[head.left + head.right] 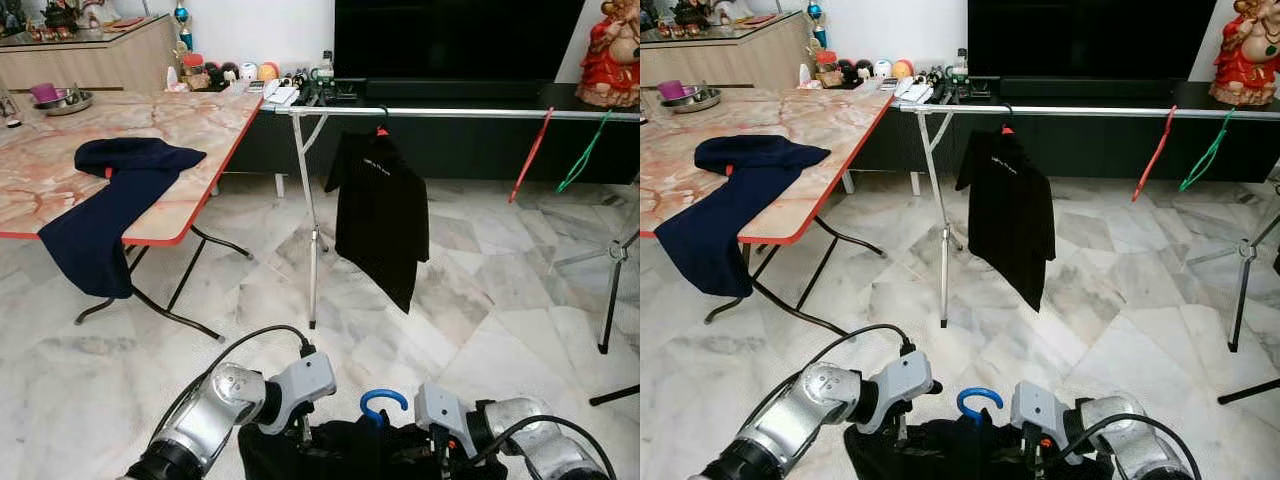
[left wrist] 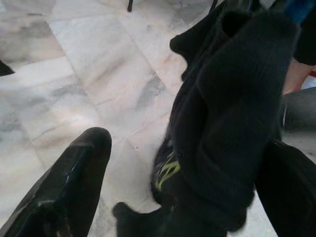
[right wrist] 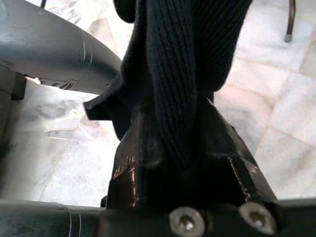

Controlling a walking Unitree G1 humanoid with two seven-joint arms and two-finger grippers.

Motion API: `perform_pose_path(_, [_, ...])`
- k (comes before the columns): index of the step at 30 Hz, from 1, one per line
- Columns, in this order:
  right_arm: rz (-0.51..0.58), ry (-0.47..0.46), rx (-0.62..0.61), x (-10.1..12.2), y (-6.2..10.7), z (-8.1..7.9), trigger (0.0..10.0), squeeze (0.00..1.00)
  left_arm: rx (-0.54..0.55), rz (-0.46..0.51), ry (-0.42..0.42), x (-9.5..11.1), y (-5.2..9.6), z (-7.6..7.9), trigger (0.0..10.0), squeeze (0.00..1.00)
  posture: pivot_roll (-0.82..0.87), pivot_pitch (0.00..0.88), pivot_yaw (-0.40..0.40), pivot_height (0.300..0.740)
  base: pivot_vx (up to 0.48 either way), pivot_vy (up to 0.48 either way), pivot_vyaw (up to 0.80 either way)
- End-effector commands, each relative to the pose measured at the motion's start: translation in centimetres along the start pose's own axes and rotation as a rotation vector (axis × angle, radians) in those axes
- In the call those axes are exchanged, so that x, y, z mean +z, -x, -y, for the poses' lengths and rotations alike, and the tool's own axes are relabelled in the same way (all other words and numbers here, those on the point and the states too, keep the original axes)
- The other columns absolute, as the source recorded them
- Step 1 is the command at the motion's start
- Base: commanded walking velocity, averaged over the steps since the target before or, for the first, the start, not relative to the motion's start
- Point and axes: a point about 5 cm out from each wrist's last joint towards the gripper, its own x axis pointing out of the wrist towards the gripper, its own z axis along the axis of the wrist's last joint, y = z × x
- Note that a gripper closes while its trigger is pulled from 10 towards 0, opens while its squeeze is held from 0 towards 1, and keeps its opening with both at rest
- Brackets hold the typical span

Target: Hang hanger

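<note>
Below, right gripper (image 3: 173, 148) apparently pinches ribbed black garment (image 1: 350, 450).

Blue-hooked hanger (image 1: 384, 402) upright, draped in black knit garment (image 1: 340, 450), low over floor.

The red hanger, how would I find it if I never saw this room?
Find the long silver rail in front of the dark TV cabinet. Past the hanging black shirt, two bare hangers dangle slanted. The red hanger is nearer the shirt; the green hanger is beyond it.
</note>
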Motion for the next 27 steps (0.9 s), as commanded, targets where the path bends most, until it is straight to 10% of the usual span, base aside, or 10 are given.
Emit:
perform_pose_path(1, [0.043, 0.045, 0.01, 1.2, -0.2, 0.3, 0.0, 0.0, -0.031, 0.0, -0.01, 0.2, -0.3, 0.2, 10.0, 0.0, 0.03, 0.026, -0.002, 0.74, 0.0, 0.0, 0.0])
perform_pose_path(12, [0.066, 0.076, 0.006, 2.1, -0.6, 0.6, 0.0, 0.0, -0.065, 0.038, 0.051, 0.3, -0.9, 0.1, 10.0, 0.0, 0.03, 0.027, 0.001, 0.74, 0.0, 0.0, 0.0])
perform_pose_path(13, [0.07, 0.076, -0.002, 2.2, -0.5, 0.7, 0.0, 0.0, -0.077, 0.045, 0.064, 0.3, -1.0, 0.2, 8.0, 0.0, 0.02, 0.027, 0.002, 0.74, 0.0, 0.0, 0.0])
perform_pose_path(14, [0.07, 0.076, -0.002, 2.2, -0.5, 0.7, 0.0, 0.0, -0.077, 0.045, 0.064, 0.3, -1.0, 0.2, 8.0, 0.0, 0.02, 0.027, 0.002, 0.74, 0.0, 0.0, 0.0])
perform_pose_path(16, [0.078, 0.078, -0.008, 2.3, -0.3, 0.8, 0.0, 0.0, -0.094, 0.056, 0.087, 0.2, -1.1, 0.3, 1.5, 0.0, 0.02, 0.027, 0.002, 0.74, 0.0, 0.0, 0.0])
perform_pose_path(17, [0.083, 0.077, -0.011, 2.4, -0.3, 0.8, 0.0, 0.0, -0.099, 0.06, 0.094, 0.2, -1.1, 0.3, 0.2, 0.0, 0.02, 0.028, 0.002, 0.74, 0.0, 0.0, 0.0])
perform_pose_path(27, [0.111, 0.079, -0.032, 2.9, -0.3, 1.1, 0.0, 0.0, -0.15, 0.073, 0.126, 0.1, -1.2, 0.5, 0.0, 0.0, 0.02, 0.028, 0.006, 0.74, 0.0, 0.0, 0.0])
